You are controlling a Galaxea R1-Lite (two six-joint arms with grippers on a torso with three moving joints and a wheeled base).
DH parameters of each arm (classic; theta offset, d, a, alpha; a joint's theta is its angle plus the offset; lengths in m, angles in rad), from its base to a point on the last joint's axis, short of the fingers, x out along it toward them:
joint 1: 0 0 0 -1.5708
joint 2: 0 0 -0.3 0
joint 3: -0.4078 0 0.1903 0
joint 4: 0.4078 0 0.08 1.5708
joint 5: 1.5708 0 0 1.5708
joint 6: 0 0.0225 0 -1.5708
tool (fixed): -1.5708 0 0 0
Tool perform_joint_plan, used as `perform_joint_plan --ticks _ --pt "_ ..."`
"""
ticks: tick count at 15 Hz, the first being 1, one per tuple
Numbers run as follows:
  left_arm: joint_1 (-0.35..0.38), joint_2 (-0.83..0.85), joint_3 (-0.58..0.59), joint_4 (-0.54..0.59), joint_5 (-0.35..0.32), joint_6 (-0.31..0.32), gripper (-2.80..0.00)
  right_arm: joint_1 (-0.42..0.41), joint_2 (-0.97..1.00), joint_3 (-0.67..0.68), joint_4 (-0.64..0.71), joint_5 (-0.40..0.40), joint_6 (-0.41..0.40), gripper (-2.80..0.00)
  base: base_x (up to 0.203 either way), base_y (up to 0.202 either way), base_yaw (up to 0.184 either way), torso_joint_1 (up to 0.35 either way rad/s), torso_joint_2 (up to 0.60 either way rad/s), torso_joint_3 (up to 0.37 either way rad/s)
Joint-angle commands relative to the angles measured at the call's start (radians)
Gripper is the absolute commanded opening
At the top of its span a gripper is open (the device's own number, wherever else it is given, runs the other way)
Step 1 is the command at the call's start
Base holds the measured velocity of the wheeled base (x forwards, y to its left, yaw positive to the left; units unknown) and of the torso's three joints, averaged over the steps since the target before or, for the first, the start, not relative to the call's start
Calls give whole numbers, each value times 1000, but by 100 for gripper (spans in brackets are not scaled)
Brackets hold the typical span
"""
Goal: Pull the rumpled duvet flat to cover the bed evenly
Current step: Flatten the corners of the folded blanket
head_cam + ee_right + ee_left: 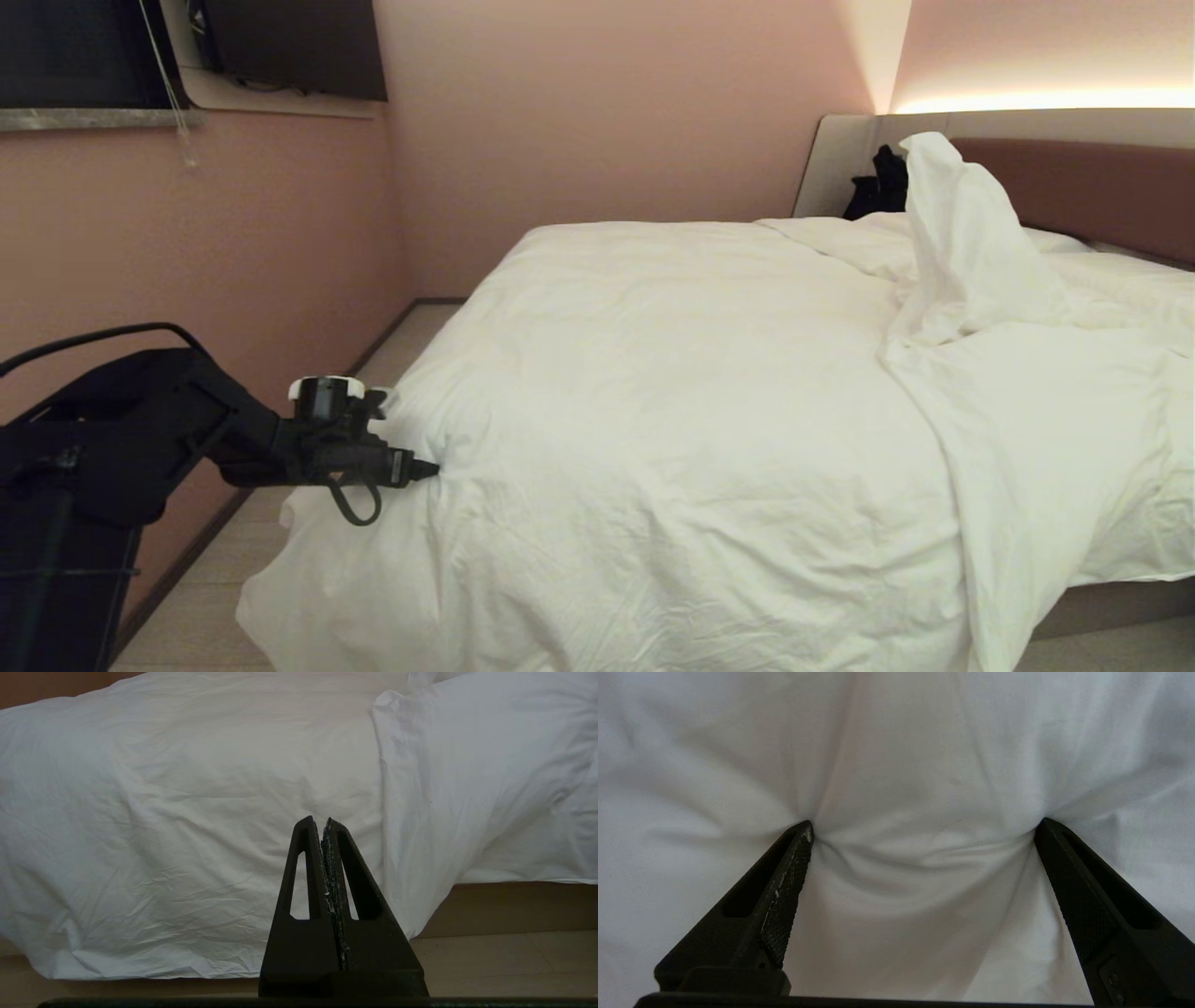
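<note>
the duvet (672, 392) already spreads over most of the bed (1111, 607), but a peak stands bunched near the headboard (1092, 187). the left gripper (431, 469), spread wide, presses its tips into the near corner; nothing is pinched yet.

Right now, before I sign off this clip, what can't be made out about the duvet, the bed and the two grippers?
- Mattress sheet: hidden in every view by the duvet.
- Bed right side: cut off by the head view's edge.
- Dark item by the headboard: too small to identify.
- Left gripper: open, tips dented into the duvet; the fold beneath is hidden.
- Right gripper: shut, outside the head view.
</note>
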State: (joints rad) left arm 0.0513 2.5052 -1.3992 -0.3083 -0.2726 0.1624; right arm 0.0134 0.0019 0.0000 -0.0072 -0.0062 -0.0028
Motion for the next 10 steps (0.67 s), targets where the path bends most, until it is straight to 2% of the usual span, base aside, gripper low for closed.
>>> perform_joint_plan --ticks 1,6,7,10 --pt "-2 29 -21 -3 0 0 0 0 1 0 0 -1 0 -280 0 0 0 0 0 0" --pt "-2 31 -24 -3 0 0 0 0 0 0 0 0 0 -280 0 0 0 0 0 0" --pt "-2 32 -25 -3 0 0 -280 0 0 0 0 0 0 -280 0 0 0 0 0 0" --pt "-2 34 -29 -12 0 0 -280 0 0 0 0 0 0 -280 0 0 0 0 0 0"
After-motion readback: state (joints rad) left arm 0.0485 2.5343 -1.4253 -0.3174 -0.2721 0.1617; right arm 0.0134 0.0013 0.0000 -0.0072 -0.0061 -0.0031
